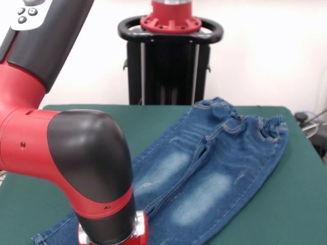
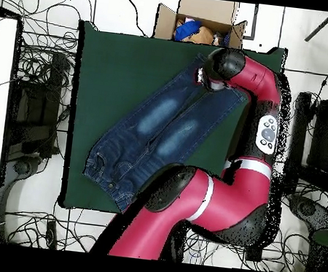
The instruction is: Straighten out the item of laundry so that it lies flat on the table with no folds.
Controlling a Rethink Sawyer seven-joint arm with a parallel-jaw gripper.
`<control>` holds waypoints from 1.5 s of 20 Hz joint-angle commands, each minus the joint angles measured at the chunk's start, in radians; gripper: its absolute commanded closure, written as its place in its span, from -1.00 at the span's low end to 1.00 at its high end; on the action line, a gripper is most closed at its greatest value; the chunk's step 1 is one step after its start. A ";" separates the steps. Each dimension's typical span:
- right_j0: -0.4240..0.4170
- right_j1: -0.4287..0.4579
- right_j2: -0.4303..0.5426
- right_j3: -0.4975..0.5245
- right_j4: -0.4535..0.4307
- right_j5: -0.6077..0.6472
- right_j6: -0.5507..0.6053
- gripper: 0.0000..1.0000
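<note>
Jeans (image 1: 214,168) lie diagonally, leg ends hidden under arm (image 1: 87,168), near cardboard box (image 2: 202,21).

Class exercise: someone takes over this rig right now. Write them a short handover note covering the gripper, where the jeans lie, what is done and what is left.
Gripper: hidden beneath the arm's wrist, so open or shut cannot be told. The wrist is over the leg ends.
Jeans: spread diagonally on the green table, both legs side by side, waistband toward the pedestal side.
Done: mostly flat.
Left: waistband looks bunched; the leg ends are covered by the arm, so check them.
</note>
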 commanded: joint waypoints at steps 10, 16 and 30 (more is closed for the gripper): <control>0.056 -0.129 0.036 0.084 -0.015 0.037 -0.049 -1.00; 0.076 -0.261 0.028 0.159 0.013 0.060 -0.011 -1.00; 0.096 -0.582 -0.048 0.554 0.038 -0.045 0.141 -1.00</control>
